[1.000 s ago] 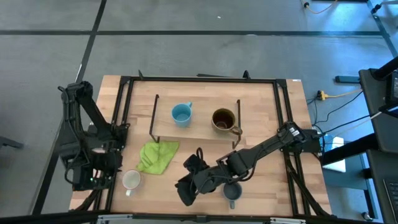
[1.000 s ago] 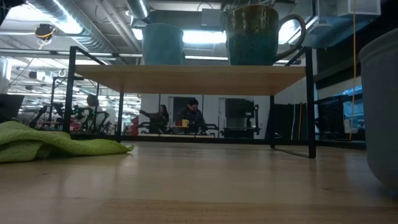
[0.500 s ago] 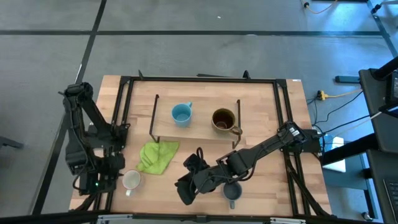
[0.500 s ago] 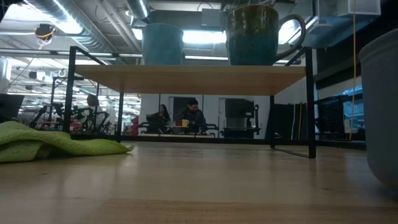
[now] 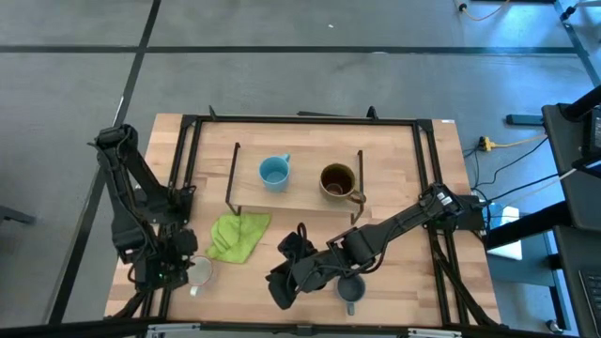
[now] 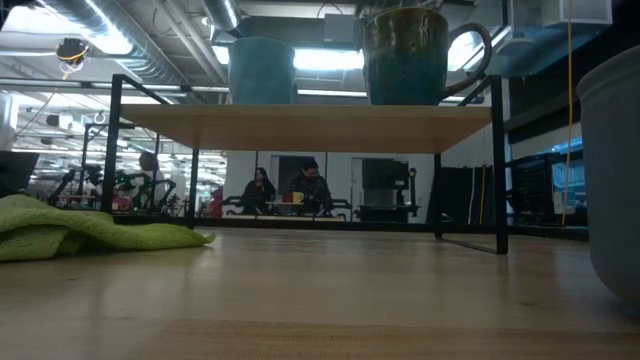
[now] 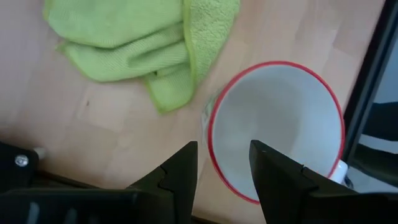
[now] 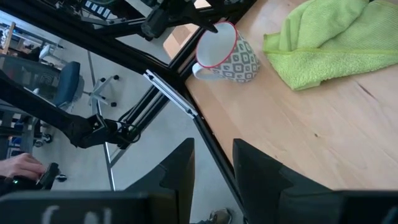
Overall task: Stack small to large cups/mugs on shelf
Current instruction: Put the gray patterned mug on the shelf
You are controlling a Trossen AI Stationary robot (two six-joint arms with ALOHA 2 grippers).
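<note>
A white mug (image 7: 277, 130) with a red rim and patterned sides (image 8: 227, 53) stands upright on the table near its front left corner. My left gripper (image 7: 224, 165) hangs open just above the mug, pointing down. One finger is over the mug's inside and one is outside its wall on the green cloth's side; neither touches it. The light blue mug (image 5: 273, 173) and the brown mug (image 5: 338, 181) stand on the shelf (image 5: 300, 199). A grey-blue mug (image 5: 349, 291) stands near the front edge. My right gripper (image 5: 282, 282) hovers open beside it, with nothing between its fingers.
A crumpled green cloth (image 5: 237, 235) lies between the white mug and the shelf's left end. The table's black frame rail (image 8: 171, 93) runs close past the white mug. My right arm (image 5: 394, 225) stretches high across the front right of the table.
My left gripper has come down and moved toward the white mug, rolling a little on the way, and now stands right over the mug's rim. The mugs, the cloth and my right arm have kept still.
</note>
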